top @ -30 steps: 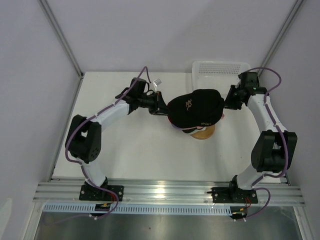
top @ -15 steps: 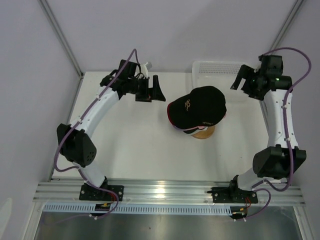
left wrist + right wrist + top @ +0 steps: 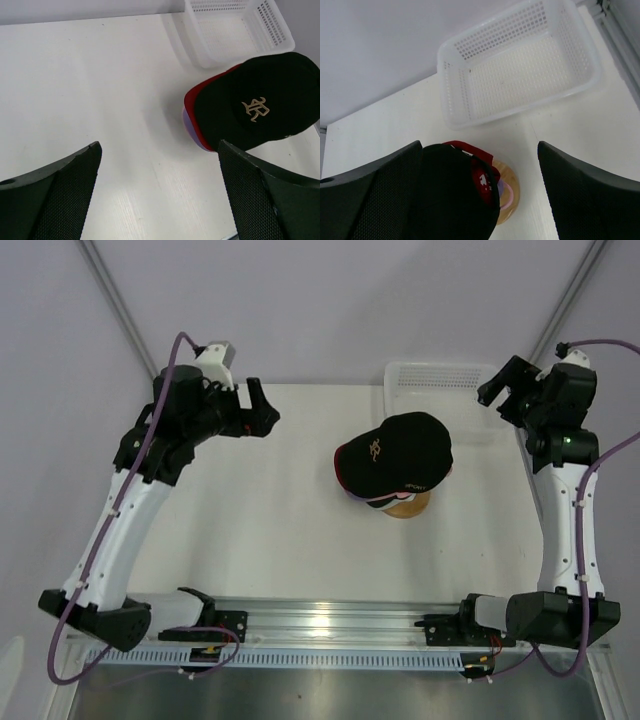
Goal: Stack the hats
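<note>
The stack of hats (image 3: pixel 395 462), black cap on top, stood on the round wooden stand (image 3: pixel 408 506) in the middle of the table (image 3: pixel 260 540) and was the one obstacle there. Bare tabletop lay to its left and along its near side, giving open approaches from both. Behind it and to the right, the white mesh basket (image 3: pixel 440 366) sat near the stack, leaving only a narrow strip of table between them. The left gripper (image 3: pixel 262 410) and right gripper (image 3: pixel 500 386), both with jaws spread wide, hung well apart from the stack toward the far corners.
</note>
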`<act>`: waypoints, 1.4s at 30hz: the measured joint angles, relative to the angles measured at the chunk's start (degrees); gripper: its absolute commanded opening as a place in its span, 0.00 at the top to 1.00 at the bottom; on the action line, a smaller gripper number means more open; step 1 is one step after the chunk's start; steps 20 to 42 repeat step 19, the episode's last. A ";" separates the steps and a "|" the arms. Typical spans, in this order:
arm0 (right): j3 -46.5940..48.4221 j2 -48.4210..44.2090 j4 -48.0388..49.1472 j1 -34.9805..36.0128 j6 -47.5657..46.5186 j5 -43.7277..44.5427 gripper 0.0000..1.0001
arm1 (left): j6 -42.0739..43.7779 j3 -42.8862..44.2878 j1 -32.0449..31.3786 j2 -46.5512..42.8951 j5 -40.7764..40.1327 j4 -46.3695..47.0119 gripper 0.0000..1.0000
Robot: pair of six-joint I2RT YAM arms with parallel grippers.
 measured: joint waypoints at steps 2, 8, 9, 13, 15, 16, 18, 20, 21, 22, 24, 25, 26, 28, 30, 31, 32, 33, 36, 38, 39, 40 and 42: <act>-5.84 -1.40 4.24 0.00 1.18 -0.09 0.01 | 0.02 -3.41 0.13 -3.67 -1.88 2.25 0.00; -14.14 -2.03 10.29 0.02 2.47 -0.33 0.00 | -0.02 -21.99 0.24 -13.35 -5.18 13.11 0.00; -14.14 -2.03 10.73 0.02 2.47 -0.52 0.01 | -0.04 -24.06 0.24 -14.23 -5.38 14.10 0.01; -14.01 -2.03 12.22 0.02 2.91 -0.72 0.01 | -0.04 -28.00 0.26 -16.52 -5.90 15.85 0.00; -14.01 -2.03 12.17 0.02 3.61 -0.81 0.01 | -0.02 -28.00 0.26 -16.98 -5.97 16.81 0.01; -14.01 -2.03 12.15 0.02 3.98 -0.96 0.01 | 0.00 -28.00 0.26 -17.22 -6.19 17.11 0.01; -14.01 -2.03 12.15 0.02 4.22 -1.53 0.01 | -0.07 -28.00 0.26 -17.44 -7.02 17.20 0.01; -14.01 -2.03 12.13 0.02 4.22 -1.77 0.00 | -0.11 -28.00 0.26 -17.44 -7.34 17.20 0.01; -14.01 -2.03 12.13 0.02 4.22 -1.77 0.00 | -0.11 -28.00 0.26 -17.44 -7.34 17.20 0.01; -14.01 -2.03 12.13 0.02 4.22 -1.77 0.00 | -0.11 -28.00 0.26 -17.44 -7.34 17.20 0.01; -14.01 -2.03 12.13 0.02 4.22 -1.77 0.00 | -0.11 -28.00 0.26 -17.44 -7.34 17.20 0.01; -14.01 -2.03 12.13 0.02 4.22 -1.77 0.00 | -0.11 -28.00 0.26 -17.44 -7.34 17.20 0.01; -14.01 -2.03 12.13 0.02 4.22 -1.77 0.00 | -0.11 -28.00 0.26 -17.44 -7.34 17.20 0.01; -14.01 -2.03 12.13 0.02 4.22 -1.77 0.00 | -0.11 -28.00 0.26 -17.44 -7.34 17.20 0.01; -14.01 -2.03 12.13 0.02 4.22 -1.77 0.00 | -0.11 -28.00 0.26 -17.44 -7.34 17.20 0.01; -14.01 -2.03 12.13 0.02 4.22 -1.77 0.00 | -0.11 -28.00 0.26 -17.44 -7.34 17.20 0.01; -14.01 -2.03 12.13 0.02 4.22 -1.77 0.00 | -0.11 -28.00 0.26 -17.44 -7.34 17.20 0.01; -14.01 -2.03 12.13 0.02 4.22 -1.77 0.00 | -0.11 -28.00 0.26 -17.44 -7.34 17.20 0.01; -14.01 -2.03 12.13 0.02 4.22 -1.77 0.00 | -0.11 -28.00 0.26 -17.44 -7.34 17.20 0.01; -14.01 -2.03 12.13 0.02 4.22 -1.77 0.00 | -0.11 -28.00 0.26 -17.44 -7.34 17.20 0.01; -14.01 -2.03 12.13 0.02 4.22 -1.77 0.00 | -0.11 -28.00 0.26 -17.44 -7.34 17.20 0.01; -14.01 -2.03 12.13 0.02 4.22 -1.77 0.00 | -0.11 -28.00 0.26 -17.44 -7.34 17.20 0.01; -14.01 -2.03 12.13 0.02 4.22 -1.77 0.00 | -0.11 -28.00 0.26 -17.44 -7.34 17.20 0.01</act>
